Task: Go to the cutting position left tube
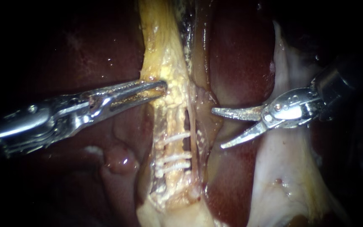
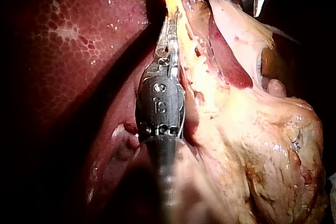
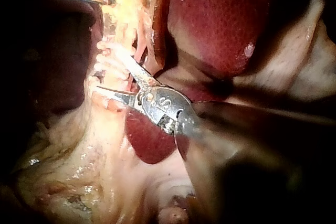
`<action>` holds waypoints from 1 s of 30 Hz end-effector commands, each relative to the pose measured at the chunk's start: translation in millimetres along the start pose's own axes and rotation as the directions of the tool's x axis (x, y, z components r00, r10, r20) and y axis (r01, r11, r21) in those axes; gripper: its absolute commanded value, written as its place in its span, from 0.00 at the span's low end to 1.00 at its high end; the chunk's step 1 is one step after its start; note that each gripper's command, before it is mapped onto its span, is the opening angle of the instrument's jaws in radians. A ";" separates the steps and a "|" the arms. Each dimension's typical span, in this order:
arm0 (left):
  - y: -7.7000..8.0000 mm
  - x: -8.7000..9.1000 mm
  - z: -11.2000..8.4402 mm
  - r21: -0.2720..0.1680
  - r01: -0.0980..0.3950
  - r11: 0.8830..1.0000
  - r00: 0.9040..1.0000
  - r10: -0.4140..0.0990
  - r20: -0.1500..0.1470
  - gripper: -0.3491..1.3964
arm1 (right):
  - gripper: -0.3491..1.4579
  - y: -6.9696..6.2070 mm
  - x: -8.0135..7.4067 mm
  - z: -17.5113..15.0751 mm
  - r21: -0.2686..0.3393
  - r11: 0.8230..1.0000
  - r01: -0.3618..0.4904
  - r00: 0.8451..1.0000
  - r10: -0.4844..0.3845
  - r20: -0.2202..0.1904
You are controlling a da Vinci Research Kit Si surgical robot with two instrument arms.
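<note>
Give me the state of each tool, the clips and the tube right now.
left tool: jaws shut on the fatty tissue.
right tool: jaws open, holding nothing, beside the tube.
clips: three, closed across the tube.
tube: uncut between the clips.

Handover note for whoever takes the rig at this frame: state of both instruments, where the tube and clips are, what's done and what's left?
Left instrument: jaws shut on the yellow fatty tissue just above the clips, holding it.
Right instrument: blades open, gripping nothing, off to the side of the tubes and around neither.
Left tube: intact, with three white clips, one above and two below, and a bare stretch between them.
Done: clips on, tissue held.
Left: bring the open blades to that bare stretch, probably; nothing is cut yet.
</note>
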 end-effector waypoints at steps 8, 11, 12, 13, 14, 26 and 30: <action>0.1 -0.5 -0.4 0.003 0.002 1.000 1.000 -0.002 -0.002 0.00 | 0.98 -0.4 -0.4 0.4 0.016 1.000 0.004 1.000 -0.004 -0.004; 0.4 -1.9 -1.5 0.016 0.008 1.000 1.000 -0.008 -0.008 0.00 | 0.98 -1.1 -1.4 1.6 0.055 0.998 -0.015 1.000 0.016 -0.011; 0.6 -2.7 -2.2 0.010 0.011 1.000 1.000 -0.012 0.005 0.00 | 0.98 -1.4 -1.9 2.2 0.068 0.997 -0.039 0.999 0.040 -0.005; 0.7 -3.3 -2.8 0.007 0.015 1.000 1.000 -0.015 0.016 0.00 | 0.98 -1.9 -2.5 3.0 0.087 0.994 -0.061 0.998 0.061 0.007; 0.8 -4.0 -3.5 0.007 0.018 1.000 0.999 -0.018 0.026 0.00 | 0.98 -2.3 -3.1 3.8 0.100 0.992 -0.078 0.997 0.076 0.020; -0.4 -7.7 -7.9 -0.003 0.012 1.000 0.996 -0.011 0.087 0.00 | 0.98 -3.3 -8.8 11.9 0.190 0.961 -0.202 0.979 0.191 0.077; -0.4 -7.6 -8.0 -0.003 0.011 1.000 0.996 -0.011 0.087 0.00 | 0.97 -2.4 -9.2 12.0 0.181 0.963 -0.200 0.979 0.190 0.076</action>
